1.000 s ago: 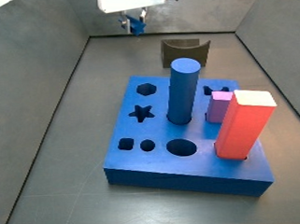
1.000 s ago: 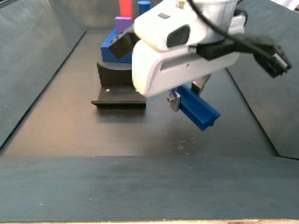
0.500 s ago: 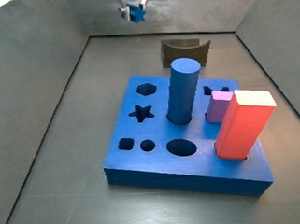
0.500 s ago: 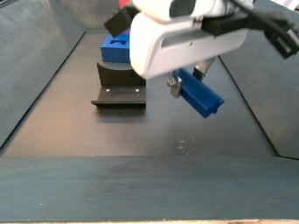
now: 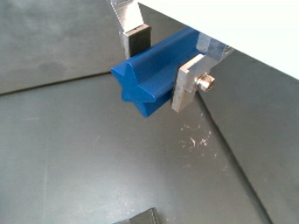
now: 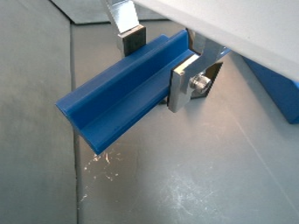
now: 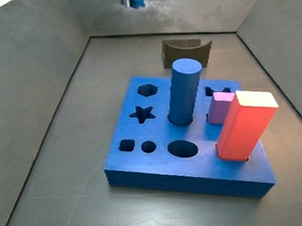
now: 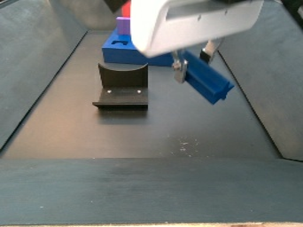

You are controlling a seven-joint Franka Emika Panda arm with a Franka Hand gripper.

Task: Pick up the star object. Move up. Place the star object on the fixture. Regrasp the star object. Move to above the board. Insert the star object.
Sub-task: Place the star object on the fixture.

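The gripper (image 8: 190, 64) is up in the air, above the grey floor and off to the side of the fixture (image 8: 120, 86). It is squeezing the star object (image 8: 206, 82) between its two fingers — the peg sticks out past them, tilted down.

Both wrist views show the grab up close. In a wrist view the star object (image 5: 152, 75) shows its star-shaped end, with a silver finger (image 5: 187, 82) pressed on one side and a dark pad on the other. In a wrist view the star object (image 6: 122, 90) shows its long ridged side, and a bit of the board shows at the edge.

Only a side view shows the top of the board (image 7: 160, 158), with the star hole (image 7: 143, 113) still empty, the round blue cylinder (image 7: 183, 91), the red block (image 7: 248, 125) and the pink block (image 7: 221, 107) standing in it. There the fixture (image 7: 185, 50) sits just behind the board, and the gripper (image 7: 135, 1) is only a tiny bit at the top edge, well behind the fixture.
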